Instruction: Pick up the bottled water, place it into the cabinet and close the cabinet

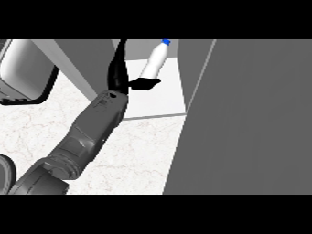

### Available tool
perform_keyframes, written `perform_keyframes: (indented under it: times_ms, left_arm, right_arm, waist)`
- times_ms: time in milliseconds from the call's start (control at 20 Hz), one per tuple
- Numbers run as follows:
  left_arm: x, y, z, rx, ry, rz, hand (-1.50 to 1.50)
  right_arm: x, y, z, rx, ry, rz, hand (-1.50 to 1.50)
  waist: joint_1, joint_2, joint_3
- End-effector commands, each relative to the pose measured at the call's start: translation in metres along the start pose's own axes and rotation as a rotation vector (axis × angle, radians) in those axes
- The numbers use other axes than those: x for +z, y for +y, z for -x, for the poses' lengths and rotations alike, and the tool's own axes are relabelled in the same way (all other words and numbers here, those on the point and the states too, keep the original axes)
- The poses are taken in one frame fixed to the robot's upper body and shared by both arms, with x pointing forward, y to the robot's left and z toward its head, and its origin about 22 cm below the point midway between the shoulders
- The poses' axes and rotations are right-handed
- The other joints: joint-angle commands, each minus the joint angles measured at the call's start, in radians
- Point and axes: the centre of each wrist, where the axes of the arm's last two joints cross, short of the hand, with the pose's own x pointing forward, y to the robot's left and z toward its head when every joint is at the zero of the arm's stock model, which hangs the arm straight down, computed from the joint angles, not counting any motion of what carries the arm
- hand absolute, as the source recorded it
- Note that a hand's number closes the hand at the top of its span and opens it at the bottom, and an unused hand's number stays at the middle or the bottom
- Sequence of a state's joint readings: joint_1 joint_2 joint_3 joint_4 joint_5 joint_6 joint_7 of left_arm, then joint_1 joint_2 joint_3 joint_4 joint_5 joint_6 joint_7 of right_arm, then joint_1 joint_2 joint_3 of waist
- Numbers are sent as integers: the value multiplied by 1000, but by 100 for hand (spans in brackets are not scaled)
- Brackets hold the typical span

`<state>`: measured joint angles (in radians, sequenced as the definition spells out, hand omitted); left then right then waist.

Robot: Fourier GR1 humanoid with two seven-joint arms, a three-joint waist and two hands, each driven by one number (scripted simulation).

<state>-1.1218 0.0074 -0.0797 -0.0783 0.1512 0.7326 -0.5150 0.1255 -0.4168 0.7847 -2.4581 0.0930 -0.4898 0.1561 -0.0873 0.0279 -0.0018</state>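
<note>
Only one robot hand (126,77) of mine shows, at the end of a grey forearm (90,132) that climbs from the lower left edge toward the upper middle. Which side it belongs to I cannot tell from this view alone; it enters from the left. Fingers run long and nearly straight upward, thumb (145,83) jutting out to the right. The thumb tip sits against the lower end of the bottled water (155,60); the fingers are apart from the bottle, on its left, so the robot hand reads as open, not wrapped round anything. The bottled water is just right of and above the robot hand, inside the cabinet (165,98) opening, on its pale floor. Long axis is tilted: base down-left by my thumb, blue cap (165,42) up-right, pointing away from me. Whether the base rests on the cabinet floor I cannot tell. Right of the robot hand, a broad grey cabinet door (260,119) fills the view. Left of the forearm, a white appliance (16,71) stands on the marbled surface (138,155).
</note>
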Motion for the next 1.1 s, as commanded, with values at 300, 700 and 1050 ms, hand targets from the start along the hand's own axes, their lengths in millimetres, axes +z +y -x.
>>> perform_keyframes:
  times_ms: [300, 700, 1050]
  left_arm:
    - [-9, 0, -23, 381, -164, 127, 150]
    - [-11, 0, -30, 594, -203, 273, 150]
    - [7, 1, -10, 743, -181, 444, 150]
  right_arm:
    - [9, 1, -15, -17, 1, -17, -150]
    - [9, -4, -27, -24, 12, 22, -150]
    - [12, 2, -14, 33, 16, 30, -150]
  waist:
    - [16, -12, -2]
    - [44, -27, 0]
    - [71, -38, 1]
